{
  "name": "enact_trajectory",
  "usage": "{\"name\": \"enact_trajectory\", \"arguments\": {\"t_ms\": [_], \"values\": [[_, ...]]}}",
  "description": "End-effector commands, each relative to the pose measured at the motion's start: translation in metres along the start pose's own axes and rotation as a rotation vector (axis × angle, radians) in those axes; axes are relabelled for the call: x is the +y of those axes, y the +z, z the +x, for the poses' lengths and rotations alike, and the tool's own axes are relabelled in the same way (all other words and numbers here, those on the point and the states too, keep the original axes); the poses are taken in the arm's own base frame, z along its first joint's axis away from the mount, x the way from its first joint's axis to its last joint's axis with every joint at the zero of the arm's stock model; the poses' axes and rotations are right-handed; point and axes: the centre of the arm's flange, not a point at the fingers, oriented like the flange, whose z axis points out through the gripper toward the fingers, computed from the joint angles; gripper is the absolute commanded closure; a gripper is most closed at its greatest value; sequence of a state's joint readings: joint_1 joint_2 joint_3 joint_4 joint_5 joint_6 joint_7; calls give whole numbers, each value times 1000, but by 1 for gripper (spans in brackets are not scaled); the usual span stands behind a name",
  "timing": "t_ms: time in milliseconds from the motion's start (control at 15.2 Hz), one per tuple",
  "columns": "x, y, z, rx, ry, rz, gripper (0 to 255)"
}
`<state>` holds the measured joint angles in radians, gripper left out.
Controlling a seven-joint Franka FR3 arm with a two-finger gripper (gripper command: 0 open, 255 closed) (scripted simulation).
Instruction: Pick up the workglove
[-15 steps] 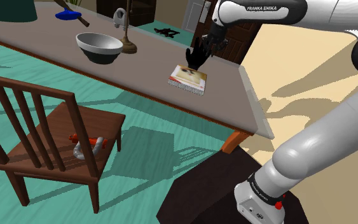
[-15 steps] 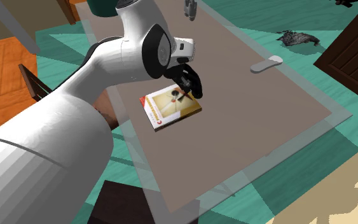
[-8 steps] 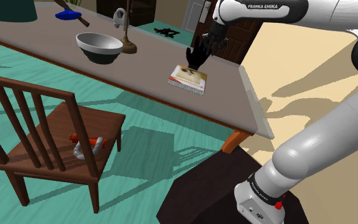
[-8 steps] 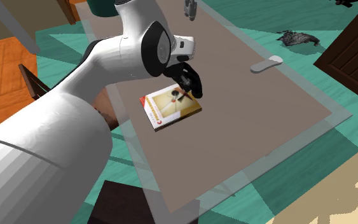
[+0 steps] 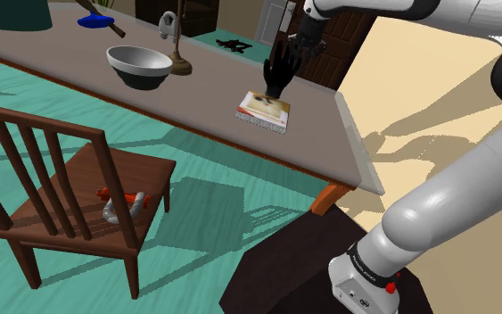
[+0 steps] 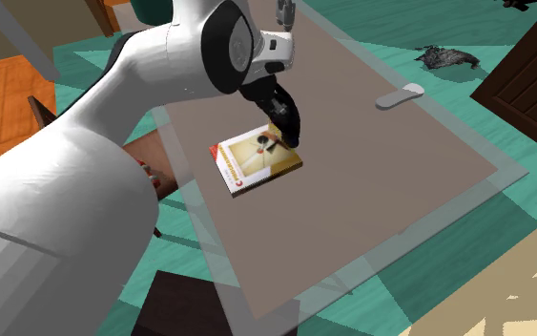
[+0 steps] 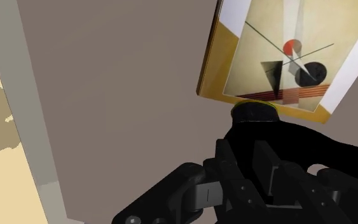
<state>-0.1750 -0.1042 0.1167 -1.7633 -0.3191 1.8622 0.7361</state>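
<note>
The work glove [image 5: 278,73] is black and hangs cuff-down from my gripper [image 5: 299,43], which is shut on its finger end. It dangles just above a yellow and white book [image 5: 264,110] that lies on the grey-brown table [image 5: 195,98]. In the second exterior view the glove [image 6: 286,120] hovers over the book's far edge [image 6: 257,159], under the gripper [image 6: 274,102]. The wrist view has the glove [image 7: 285,137] clasped between the black fingers, its cuff close to the book's cover [image 7: 285,57].
A grey bowl [image 5: 139,67] and a brown stand with a hook [image 5: 177,45] sit further along the table. A wooden chair [image 5: 70,196] holding small items stands beside it. A pale flat object [image 6: 400,95] lies near the table's far edge.
The gripper has risen and tilted, with the glove's cuff still just above the book. The book and other table items have stayed put.
</note>
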Motion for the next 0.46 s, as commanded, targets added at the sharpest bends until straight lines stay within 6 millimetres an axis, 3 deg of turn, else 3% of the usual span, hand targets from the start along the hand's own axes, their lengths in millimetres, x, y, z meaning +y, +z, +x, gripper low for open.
{"name": "enact_trajectory", "arguments": {"t_ms": [0, 264, 396], "values": [[1, -11, 4, 1, 0, 0, 255], [4, -31, 12, 1, 0, 0, 255], [4, -32, 12, 1, 0, 0, 255]]}}
